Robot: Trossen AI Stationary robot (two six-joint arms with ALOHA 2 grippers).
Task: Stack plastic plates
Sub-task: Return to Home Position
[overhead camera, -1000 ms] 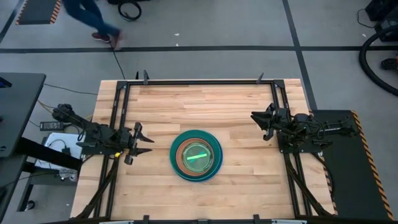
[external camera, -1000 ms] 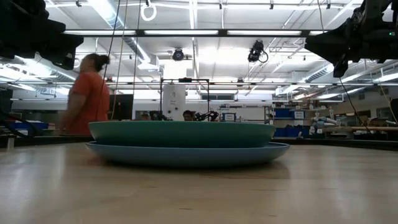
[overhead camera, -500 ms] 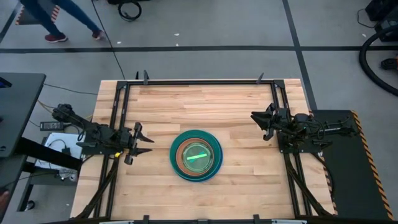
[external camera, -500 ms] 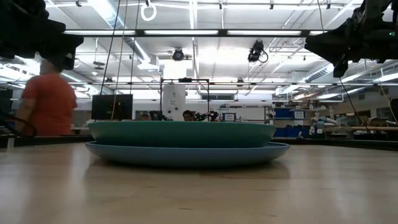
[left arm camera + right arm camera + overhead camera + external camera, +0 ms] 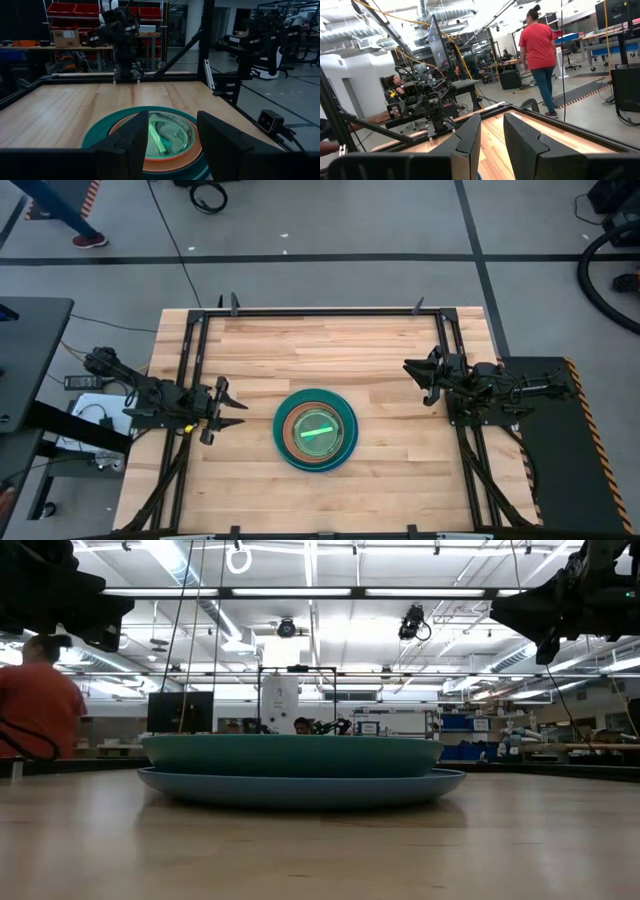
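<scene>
The plastic plates stand in one nested stack [image 5: 316, 429] at the middle of the table, nearer the near edge. A large blue plate [image 5: 300, 787] lies at the bottom on the wood, a teal-green one [image 5: 290, 754] sits in it, then tan and smaller translucent ones with lime on top [image 5: 162, 131]. My left gripper [image 5: 236, 413] is open, raised at the table's left side, pointing at the stack. My right gripper [image 5: 418, 380] is open, raised at the table's right side, clear of the plates.
A black metal frame [image 5: 320, 311] runs along the table's far, left and right edges. Bare wood [image 5: 320, 350] lies between the stack and the far edge. A person in a red shirt [image 5: 538, 60] walks on the floor beyond the table.
Both arms and the plate stack have kept still. Only the person behind the table has walked on, across the room and out toward the low view's left side.
</scene>
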